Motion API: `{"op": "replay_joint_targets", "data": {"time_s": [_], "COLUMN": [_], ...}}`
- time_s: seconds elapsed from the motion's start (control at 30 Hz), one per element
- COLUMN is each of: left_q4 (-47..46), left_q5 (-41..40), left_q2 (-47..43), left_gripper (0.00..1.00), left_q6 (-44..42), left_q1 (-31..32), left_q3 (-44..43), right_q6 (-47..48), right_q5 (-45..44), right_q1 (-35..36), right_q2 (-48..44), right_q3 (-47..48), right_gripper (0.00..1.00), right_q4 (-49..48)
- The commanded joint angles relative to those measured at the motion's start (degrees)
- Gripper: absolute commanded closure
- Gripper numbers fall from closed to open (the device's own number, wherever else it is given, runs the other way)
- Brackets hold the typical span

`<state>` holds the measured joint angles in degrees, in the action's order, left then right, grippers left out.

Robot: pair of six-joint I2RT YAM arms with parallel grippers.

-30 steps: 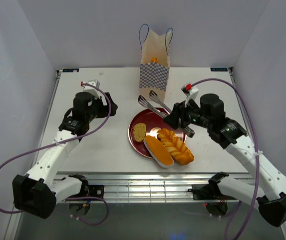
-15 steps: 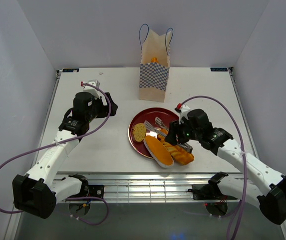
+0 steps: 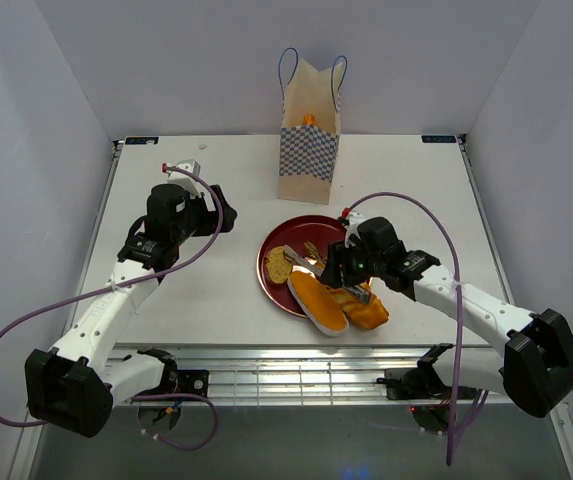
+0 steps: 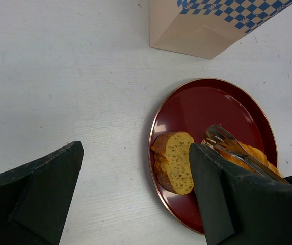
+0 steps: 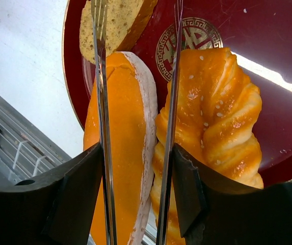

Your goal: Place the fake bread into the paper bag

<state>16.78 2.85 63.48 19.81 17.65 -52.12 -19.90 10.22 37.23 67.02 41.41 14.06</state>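
The paper bag (image 3: 309,150) stands upright behind the dark red plate (image 3: 301,230), with an orange piece (image 3: 309,120) showing at its mouth. On the plate lie a bread slice (image 3: 280,264), an oval roll (image 3: 316,301) and a braided loaf (image 3: 361,305). My right gripper (image 3: 351,262) is shut on metal tongs (image 5: 101,76). The tong arms are spread on either side of the oval roll (image 5: 125,148), next to the braided loaf (image 5: 212,122). My left gripper (image 3: 216,215) is open and empty over the table, left of the plate, near the slice (image 4: 175,162).
The bag's base (image 4: 207,25) sits just beyond the plate rim (image 4: 158,117). The roll and the loaf overhang the plate's near rim, close to the table's front edge and the metal rails (image 3: 286,365). White walls enclose the table on three sides.
My right arm has brought the tongs from beside the bag down and back over the plate, and they now straddle the oval roll. The left arm has not moved.
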Motion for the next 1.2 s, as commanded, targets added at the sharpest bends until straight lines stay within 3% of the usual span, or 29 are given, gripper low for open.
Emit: {"op": "replay_joint_targets", "data": {"time_s": [0.0,0.5,1.17], "left_q4": [0.3,0.0,0.1], "left_q5": [1.2,1.3,1.3], "left_q2": [-1.4,-2.2,-2.8], "left_gripper": [0.05,0.05,0.05], "left_q6": [0.3,0.4,0.3], "left_q1": [0.0,0.0,0.0], "left_q3": [-2.1,-2.0,-2.0], "right_q6": [-1.2,-1.1,-0.1], "right_q5": [0.4,2.2,3.9], "right_q1": [0.4,1.1,1.5], "right_q2": [1.6,8.6,10.7], "right_q3": [-0.2,2.5,6.4], "right_gripper": [0.41,0.43,0.52], "right_q4": [-5.5,-7.6,-6.0]}}
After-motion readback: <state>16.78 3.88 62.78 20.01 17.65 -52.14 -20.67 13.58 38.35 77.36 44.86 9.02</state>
